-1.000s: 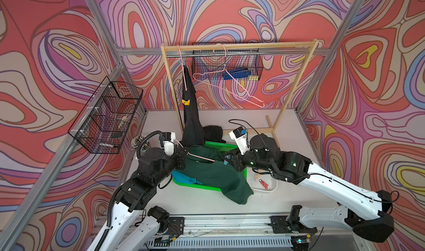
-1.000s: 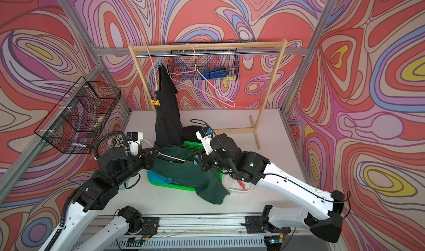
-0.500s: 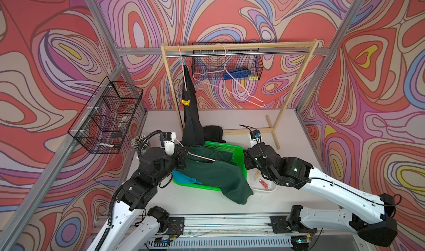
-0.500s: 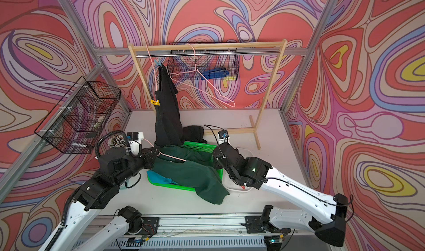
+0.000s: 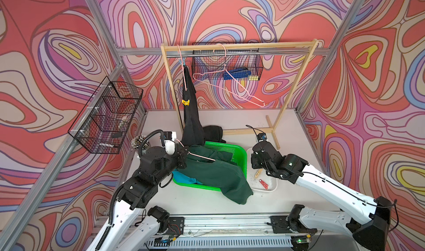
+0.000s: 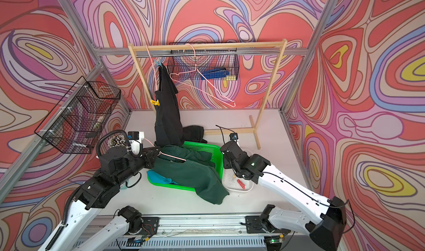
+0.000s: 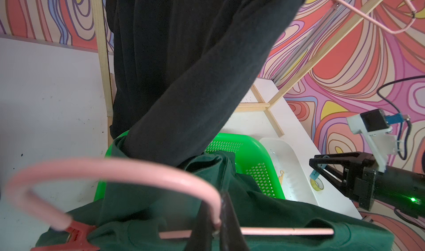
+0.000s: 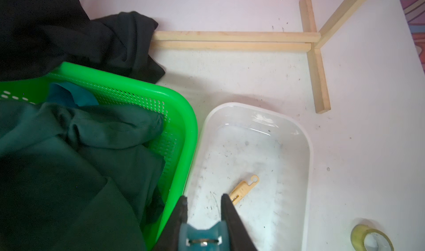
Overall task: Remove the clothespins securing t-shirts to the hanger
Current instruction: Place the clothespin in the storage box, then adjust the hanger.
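Observation:
My left gripper point(image 7: 217, 217) is shut on the pink wire hanger point(image 7: 115, 169) that carries the dark green t-shirt point(image 5: 218, 176), draped over the green basket point(image 5: 239, 150). A red clothespin point(image 7: 73, 236) still clips that shirt to the hanger. My right gripper point(image 8: 203, 200) hovers over the white tray point(image 8: 305, 141), shut on a light blue clothespin point(image 8: 202, 236). A beige clothespin point(image 8: 243, 188) and a red one point(image 5: 263, 183) lie in the tray. The black t-shirt point(image 5: 192, 114) hangs from the rack, held by a yellow clothespin point(image 5: 185, 102) and a light blue one point(image 5: 184, 64). A turquoise t-shirt point(image 5: 184, 178) lies in the basket.
The wooden rack point(image 5: 239, 47) spans the back, with an empty pink hanger point(image 5: 230, 86) on it. Wire baskets hang on the left wall point(image 5: 105, 116) and the back wall point(image 5: 226, 66). A tape roll point(image 8: 370, 238) lies beside the tray. A cup of pens point(image 5: 139, 142) stands behind my left arm.
My right arm has swung right, from over the green basket to above the white tray, with the light blue clothespin in its jaws. The left arm has stayed put.

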Available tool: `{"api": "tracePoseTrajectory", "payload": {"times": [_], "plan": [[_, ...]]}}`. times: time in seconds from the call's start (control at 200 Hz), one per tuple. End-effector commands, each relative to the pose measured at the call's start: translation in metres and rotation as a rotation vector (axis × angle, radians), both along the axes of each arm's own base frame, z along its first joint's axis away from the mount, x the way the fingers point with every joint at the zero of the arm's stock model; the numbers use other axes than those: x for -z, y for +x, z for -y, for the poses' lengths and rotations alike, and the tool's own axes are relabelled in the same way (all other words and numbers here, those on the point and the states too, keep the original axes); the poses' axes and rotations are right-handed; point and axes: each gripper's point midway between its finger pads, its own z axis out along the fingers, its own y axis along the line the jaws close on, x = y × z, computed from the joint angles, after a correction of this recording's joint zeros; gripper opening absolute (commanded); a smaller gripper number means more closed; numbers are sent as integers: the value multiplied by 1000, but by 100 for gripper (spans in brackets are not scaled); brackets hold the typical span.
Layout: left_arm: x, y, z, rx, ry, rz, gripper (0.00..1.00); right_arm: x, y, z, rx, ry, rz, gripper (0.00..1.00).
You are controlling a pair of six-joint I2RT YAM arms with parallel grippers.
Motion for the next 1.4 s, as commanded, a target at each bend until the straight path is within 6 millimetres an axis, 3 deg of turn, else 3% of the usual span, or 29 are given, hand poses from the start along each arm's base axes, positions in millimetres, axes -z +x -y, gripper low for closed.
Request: {"api": "tracePoseTrajectory", "payload": {"times": [0.0, 0.265, 0.361, 0.636, 0.801, 1.012, 1.152, 1.302, 1.392], "plan": [[0, -3, 4, 11, -42, -30, 0, 13, -3, 4, 17, 17, -66, 33], [1, -3, 5, 15, -42, -33, 0, 16, -4, -3, -26, 41, -84, 57], [2, -3, 4, 14, -41, -34, 0, 8, -5, -4, -49, 41, -72, 59], [0, -3, 9, 42, -43, -32, 0, -63, -15, -56, -384, 209, 49, 56], [-6, -4, 17, 84, -64, -19, 0, -101, -15, -75, -486, 246, 80, 54], [-21, -3, 33, 156, -107, -9, 0, -144, -16, -119, -659, 364, 103, 53], [-23, 1, 42, 187, -129, -24, 0, -143, -18, -155, -751, 302, 110, 52], [-23, 6, 47, 199, -142, -35, 0, -124, -22, -196, -842, 279, 55, 52], [-23, 7, 47, 196, -136, -38, 0, -110, -21, -210, -864, 229, 31, 51]]}}
